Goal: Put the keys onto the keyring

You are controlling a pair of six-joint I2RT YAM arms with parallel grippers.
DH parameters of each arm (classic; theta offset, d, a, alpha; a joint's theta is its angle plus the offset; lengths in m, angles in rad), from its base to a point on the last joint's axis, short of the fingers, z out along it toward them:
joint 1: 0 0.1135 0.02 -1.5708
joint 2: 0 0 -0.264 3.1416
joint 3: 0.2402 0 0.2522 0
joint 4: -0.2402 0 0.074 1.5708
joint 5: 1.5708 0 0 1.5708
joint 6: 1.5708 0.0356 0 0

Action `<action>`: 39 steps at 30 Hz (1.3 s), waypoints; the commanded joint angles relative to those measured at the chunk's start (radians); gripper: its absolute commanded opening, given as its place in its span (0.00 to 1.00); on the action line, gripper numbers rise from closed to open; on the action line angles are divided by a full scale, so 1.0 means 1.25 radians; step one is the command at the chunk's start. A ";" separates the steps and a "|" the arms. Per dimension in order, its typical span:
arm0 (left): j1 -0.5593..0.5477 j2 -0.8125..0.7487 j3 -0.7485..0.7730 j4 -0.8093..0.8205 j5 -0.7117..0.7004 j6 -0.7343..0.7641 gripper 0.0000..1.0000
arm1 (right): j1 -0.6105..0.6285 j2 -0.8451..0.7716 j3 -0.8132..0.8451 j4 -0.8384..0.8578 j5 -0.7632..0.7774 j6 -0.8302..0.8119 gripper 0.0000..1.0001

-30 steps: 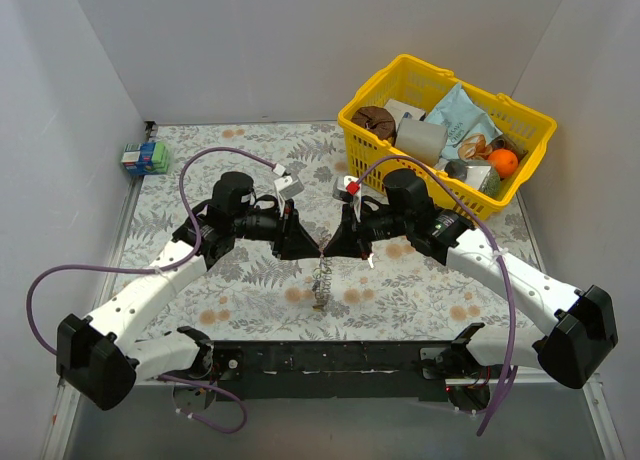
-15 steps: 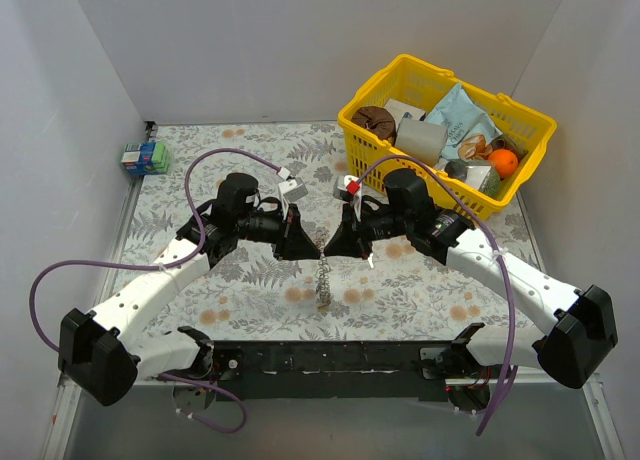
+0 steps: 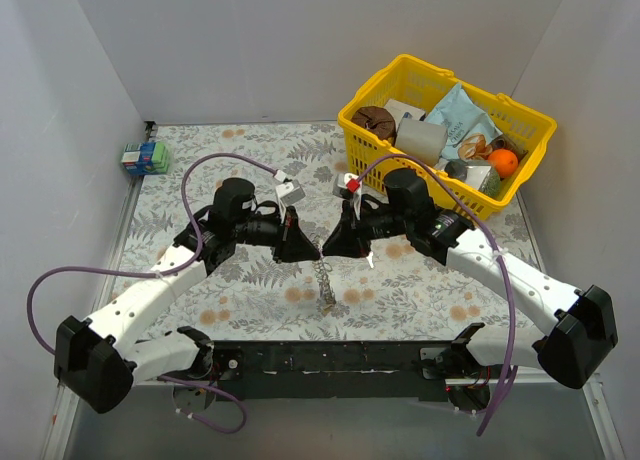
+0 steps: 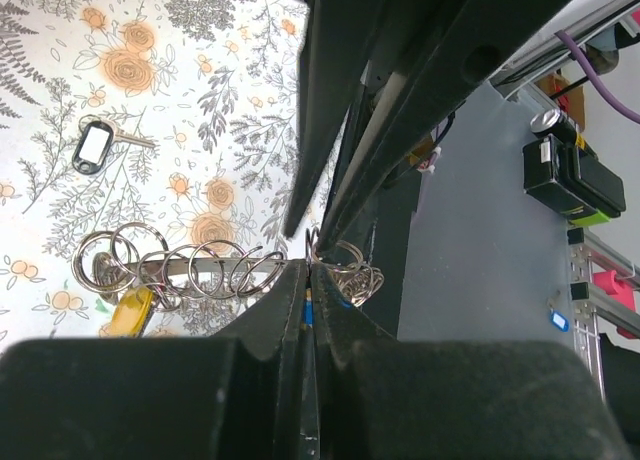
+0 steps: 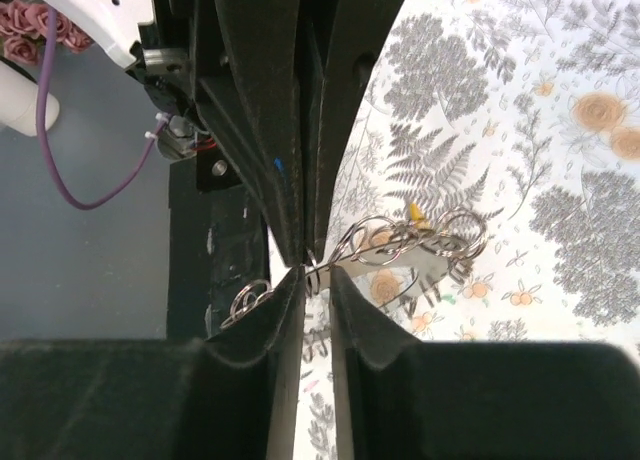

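Note:
My two grippers meet tip to tip above the middle of the table. A string of several small silver rings hangs from them on a thin silver band, the keyring, with a yellow key head at its far end. My left gripper is shut on a thin key with a blue head, seen edge-on between its pads. My right gripper is opening to let go of the keyring's wire, its pads narrowly apart. A black-headed key lies alone on the cloth. In the top view the left gripper and right gripper nearly touch.
A yellow basket full of groceries stands at the back right, just behind the right arm. A small green and blue box sits at the back left corner. The floral cloth ends at the black base rail near me.
The left arm's wrist has shifted slightly toward me and right. The hanging rings have swung a little to the right. The right arm has stayed put.

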 commanded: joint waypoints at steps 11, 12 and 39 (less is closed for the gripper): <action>-0.007 -0.167 -0.124 0.190 -0.087 -0.085 0.00 | -0.072 -0.170 -0.080 0.213 0.092 0.118 0.86; -0.005 -0.175 -0.144 0.208 -0.090 -0.096 0.00 | -0.078 -0.179 -0.090 0.223 0.091 0.129 0.88; -0.007 -0.418 -0.259 0.350 0.010 0.171 0.00 | -0.120 -0.242 -0.198 0.217 0.077 0.127 0.98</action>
